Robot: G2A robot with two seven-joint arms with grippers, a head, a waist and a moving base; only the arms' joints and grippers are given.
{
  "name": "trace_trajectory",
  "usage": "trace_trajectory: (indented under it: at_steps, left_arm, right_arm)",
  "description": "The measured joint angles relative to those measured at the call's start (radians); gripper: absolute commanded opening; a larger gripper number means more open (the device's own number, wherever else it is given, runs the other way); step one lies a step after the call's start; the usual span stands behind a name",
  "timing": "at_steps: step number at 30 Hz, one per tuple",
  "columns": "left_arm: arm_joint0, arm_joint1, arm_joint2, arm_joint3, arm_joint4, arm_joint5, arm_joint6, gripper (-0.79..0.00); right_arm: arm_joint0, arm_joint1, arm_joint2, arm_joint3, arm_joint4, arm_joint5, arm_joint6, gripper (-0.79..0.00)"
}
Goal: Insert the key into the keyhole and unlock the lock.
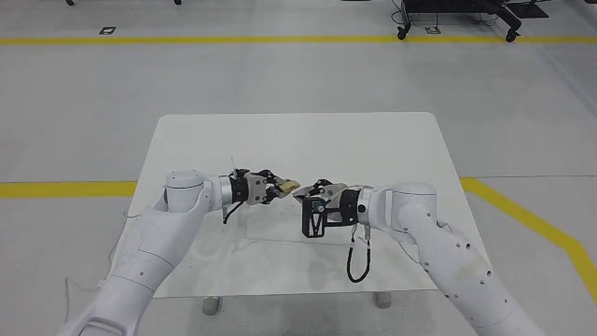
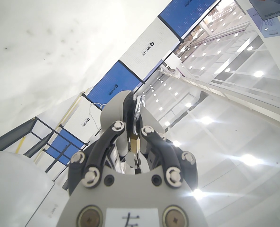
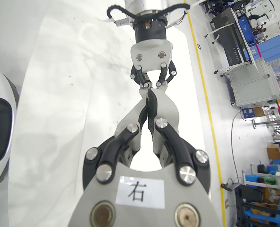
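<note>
A brass padlock [image 1: 289,186] is held above the white table [image 1: 373,140], with my left gripper [image 1: 276,187] shut on it. In the left wrist view the lock's silver shackle [image 2: 139,108] sticks out between the fingers and its brass body [image 2: 135,144] sits deeper in the left gripper [image 2: 134,105]. My right gripper [image 1: 304,198] faces it tip to tip. In the right wrist view the right gripper [image 3: 149,95] is shut, pads pressed together right at the left gripper [image 3: 151,86]. The key is hidden between the pads.
Both arms hover over the table's front middle. A black cable loop [image 1: 357,261] hangs from the right forearm near the front edge. Yellow floor tape [image 1: 280,39] and rolling carts [image 1: 457,0] lie beyond the table.
</note>
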Motion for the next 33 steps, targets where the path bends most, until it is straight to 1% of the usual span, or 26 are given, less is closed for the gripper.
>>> trace_trajectory:
  at_steps: [2, 12, 33]
  left_arm:
    - [-0.001, 0.000, 0.004, 0.001, 0.005, -0.002, -0.003, -0.785]
    - [-0.006, 0.002, 0.017, 0.005, 0.015, 0.002, -0.021, -0.785]
    - [-0.024, 0.002, 0.040, 0.027, 0.012, 0.016, -0.036, -0.785]
  right_arm:
    - [0.000, 0.001, -0.009, 0.002, -0.030, 0.009, 0.005, -0.785]
    - [-0.009, 0.008, -0.012, -0.009, -0.074, 0.034, 0.010, -0.785]
    - [0.005, 0.009, -0.052, -0.002, -0.082, 0.050, 0.021, -0.785]
